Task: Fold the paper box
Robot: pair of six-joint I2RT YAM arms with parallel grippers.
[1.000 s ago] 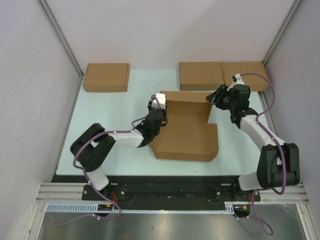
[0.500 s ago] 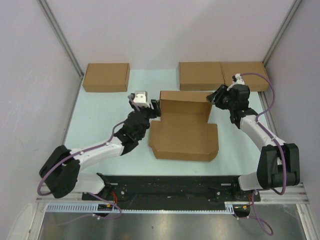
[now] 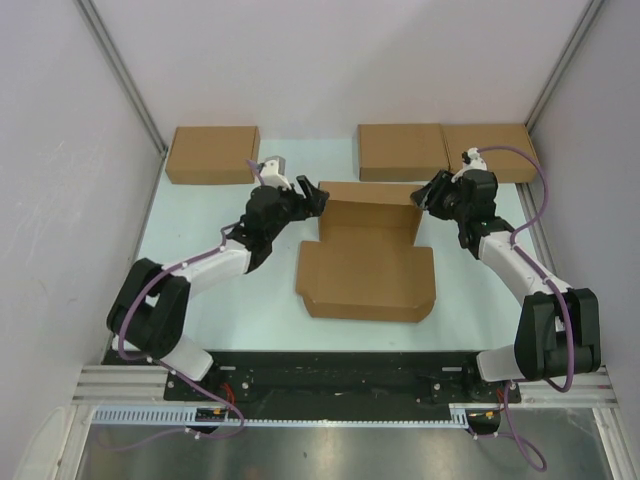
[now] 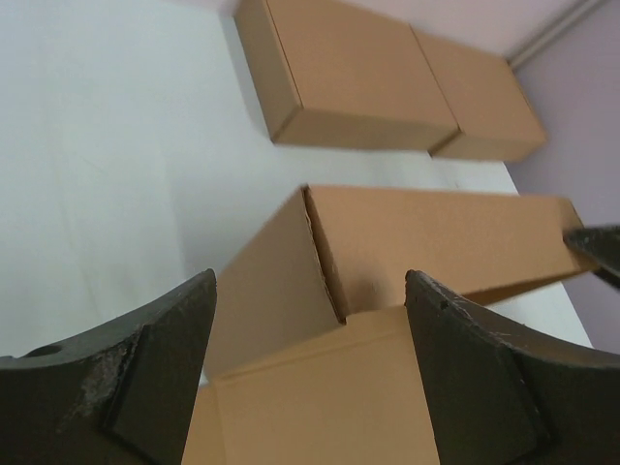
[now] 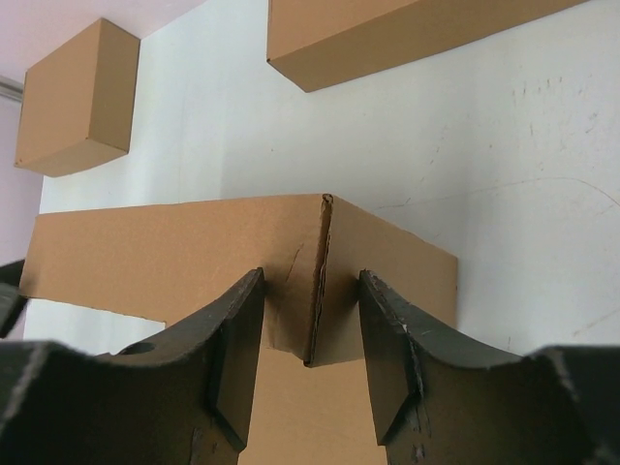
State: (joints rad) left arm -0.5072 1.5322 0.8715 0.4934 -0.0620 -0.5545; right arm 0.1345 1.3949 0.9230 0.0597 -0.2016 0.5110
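The paper box point(image 3: 365, 265) lies mid-table as a flat brown sheet with its back wall and two short side flaps standing up. My left gripper point(image 3: 312, 198) is open at the back-left corner; in the left wrist view its jaws point(image 4: 310, 320) stand wide on either side of that corner point(image 4: 325, 257) without touching it. My right gripper point(image 3: 428, 195) is at the back-right corner. In the right wrist view its jaws point(image 5: 310, 339) are partly open and grip the corner, with a finger pressed on each side of the seam.
Three closed brown boxes stand along the back: one at the left point(image 3: 212, 154), two side by side at the right point(image 3: 402, 151) point(image 3: 495, 150). Grey walls close in both sides. The arm bases and a black rail line the near edge.
My left arm has swung from the box's left edge back to the back-left corner, turning its gripper toward the raised wall. The right arm and the box have not moved.
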